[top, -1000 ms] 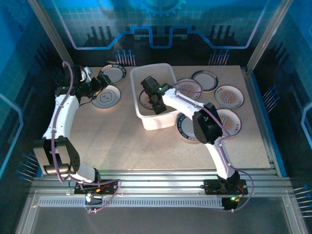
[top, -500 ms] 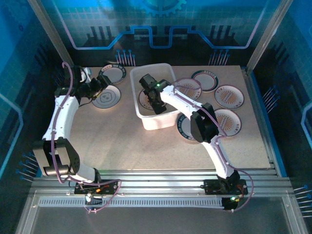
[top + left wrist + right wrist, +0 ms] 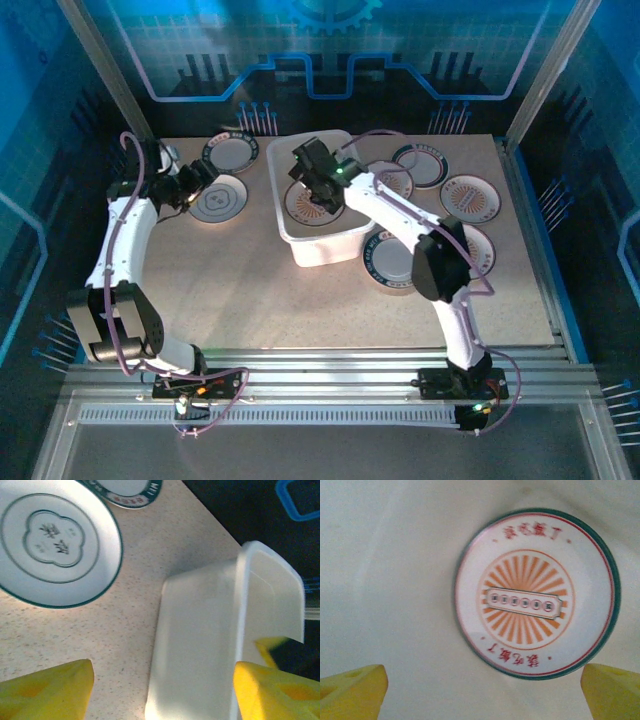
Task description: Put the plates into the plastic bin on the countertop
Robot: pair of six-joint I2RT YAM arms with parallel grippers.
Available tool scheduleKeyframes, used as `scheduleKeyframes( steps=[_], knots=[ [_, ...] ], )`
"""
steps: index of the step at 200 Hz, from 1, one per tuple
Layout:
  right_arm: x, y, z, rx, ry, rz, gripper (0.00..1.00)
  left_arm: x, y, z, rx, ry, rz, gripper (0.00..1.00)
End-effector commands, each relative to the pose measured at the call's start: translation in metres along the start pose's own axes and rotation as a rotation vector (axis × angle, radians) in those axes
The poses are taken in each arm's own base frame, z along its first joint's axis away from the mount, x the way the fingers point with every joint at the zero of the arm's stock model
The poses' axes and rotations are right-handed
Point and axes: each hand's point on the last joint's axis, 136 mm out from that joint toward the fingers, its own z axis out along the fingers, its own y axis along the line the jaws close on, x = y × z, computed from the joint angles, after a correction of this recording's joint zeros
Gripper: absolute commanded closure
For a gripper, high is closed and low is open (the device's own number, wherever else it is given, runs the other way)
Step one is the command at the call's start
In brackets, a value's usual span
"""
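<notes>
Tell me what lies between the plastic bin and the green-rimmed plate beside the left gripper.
A bare strip of speckled countertop; the left wrist view shows it between the green-rimmed plate and the plastic bin.

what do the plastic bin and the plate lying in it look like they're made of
The plastic bin looks like thin, milky, seemingly translucent plastic with a matte finish: soft rounded corners and a rolled rim. The plate in it is probably glazed ceramic, though melamine is possible: smooth white face, crisp printed orange rays, green edge, a faint sheen.
</notes>
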Motion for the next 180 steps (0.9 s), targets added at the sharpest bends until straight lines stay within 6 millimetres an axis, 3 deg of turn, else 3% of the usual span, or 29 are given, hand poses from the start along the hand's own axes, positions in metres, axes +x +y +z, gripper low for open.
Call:
scheduleKeyframes(
  steps=[1,39,88,122,166,180],
  knots=[
    [-0.020,0.051,-0.051,-0.263,-0.088,-0.170,0.00,0.007,0.030,-0.004,-0.092,0.005,-0.052,0.25],
    [-0.037,0.045,-0.093,-0.290,-0.177,-0.357,0.00,0.015,0.056,0.012,-0.127,0.023,-0.146,0.25],
    [-0.060,-0.010,-0.118,-0.163,-0.247,-0.386,0.00,0.018,0.080,0.041,-0.190,0.067,-0.218,0.25],
    [-0.072,-0.045,-0.127,-0.066,-0.290,-0.470,0.00,0.022,0.096,0.060,-0.224,0.089,-0.272,0.25],
    [-0.067,-0.062,-0.127,-0.174,-0.255,-0.528,0.00,0.026,0.116,0.080,-0.263,0.099,-0.293,0.25],
    [-0.068,-0.073,-0.123,-0.190,-0.207,-0.449,0.00,0.025,0.120,0.089,-0.268,0.106,-0.304,0.25]
  ],
)
